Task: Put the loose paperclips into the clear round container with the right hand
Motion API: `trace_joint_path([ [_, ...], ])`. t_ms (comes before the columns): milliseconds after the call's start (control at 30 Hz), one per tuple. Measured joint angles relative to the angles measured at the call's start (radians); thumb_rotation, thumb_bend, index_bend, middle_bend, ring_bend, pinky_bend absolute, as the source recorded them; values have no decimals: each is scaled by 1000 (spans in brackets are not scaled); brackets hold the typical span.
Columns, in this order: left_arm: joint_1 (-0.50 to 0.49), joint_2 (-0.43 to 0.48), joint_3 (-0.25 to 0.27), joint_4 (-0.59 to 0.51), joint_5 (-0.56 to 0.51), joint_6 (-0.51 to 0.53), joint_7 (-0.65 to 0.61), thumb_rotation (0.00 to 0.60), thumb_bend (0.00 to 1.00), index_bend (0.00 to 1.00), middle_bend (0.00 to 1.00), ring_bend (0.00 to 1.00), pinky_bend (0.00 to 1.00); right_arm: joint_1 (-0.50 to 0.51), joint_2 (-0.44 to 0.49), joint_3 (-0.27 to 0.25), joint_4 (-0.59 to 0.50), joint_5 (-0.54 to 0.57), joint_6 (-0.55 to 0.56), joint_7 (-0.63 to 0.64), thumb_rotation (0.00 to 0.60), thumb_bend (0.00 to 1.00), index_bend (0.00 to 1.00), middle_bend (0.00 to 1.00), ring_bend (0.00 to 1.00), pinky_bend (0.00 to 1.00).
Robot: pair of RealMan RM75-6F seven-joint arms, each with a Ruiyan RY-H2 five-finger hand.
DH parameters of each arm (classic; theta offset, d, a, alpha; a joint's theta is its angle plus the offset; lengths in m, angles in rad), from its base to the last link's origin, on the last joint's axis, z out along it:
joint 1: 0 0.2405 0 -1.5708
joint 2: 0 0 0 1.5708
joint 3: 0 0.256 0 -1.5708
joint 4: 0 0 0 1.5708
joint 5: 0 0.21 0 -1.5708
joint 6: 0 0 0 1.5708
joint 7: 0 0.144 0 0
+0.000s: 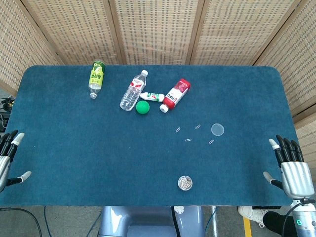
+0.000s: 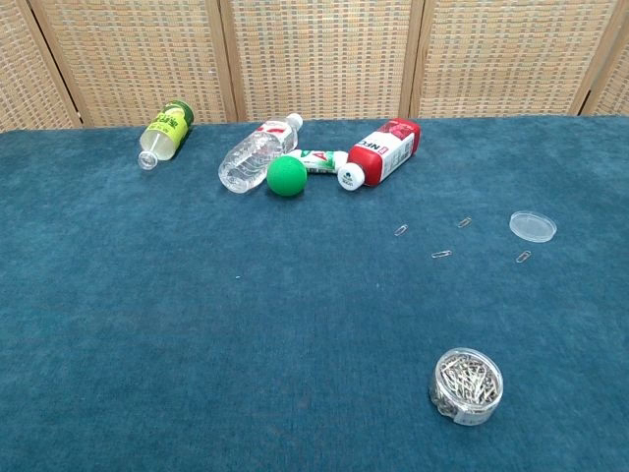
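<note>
Surface: I'm working over a table [image 1: 74,158] covered in dark teal felt, with rounded far corners.
Room: behind the table I see woven wicker screen panels [image 1: 158,29] in wooden frames; below the near edge, grey floor and some cables.
Container: the clear round container [image 2: 467,384] sits upright and uncovered near the front edge, right of centre, already holding a heap of paperclips.
Lid: the clear lid [image 2: 533,225] lies flat beyond the container and a little to its right, well apart from it.
Loose paperclips: I count four loose paperclips [image 2: 441,254] scattered on the felt beyond the container, between it and the bottles; the rightmost lies just beside the lid.
Right hand: my right hand [image 1: 292,168] is held above the table's right edge, far right of the container, fingers apart and straight, holding nothing.
Left hand: my left hand [image 1: 7,157] is partly cut off at the left edge, far left of the container; fingers spread, nothing in them.
Clutter: well beyond the container and to its left lie a red bottle [image 2: 385,149], a small tube [image 2: 319,160], a green ball [image 2: 287,176], a clear water bottle [image 2: 257,152] and, furthest left, a green-labelled bottle [image 2: 165,131], all on their sides.
</note>
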Motion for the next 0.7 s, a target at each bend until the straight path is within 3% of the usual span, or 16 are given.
trace_joint_path([
  [233, 0, 0, 0, -1, 1, -1, 1, 600, 0, 0, 0, 0, 0, 2, -2, -5, 2, -3, -7, -9, 600, 0, 74, 0, 0, 0],
  [400, 1, -2, -3, -2, -1, 4, 3, 600, 0, 0, 0, 0, 0, 29, 2, -4, -5, -23, -34, -15, 600, 1, 156, 0, 0, 0],
  [533, -5, -8, -4, -2, -7, -6, 19, 600, 0, 0, 0, 0, 0, 84, 14, 4, -16, -50, -93, -7, 600, 99, 280, 0, 0, 0],
  [700, -14, -20, -8, -3, -22, -21, 52, 600, 0, 0, 0, 0, 0, 204, 25, 25, -18, -83, -231, 40, 600, 218, 328, 0, 0, 0],
])
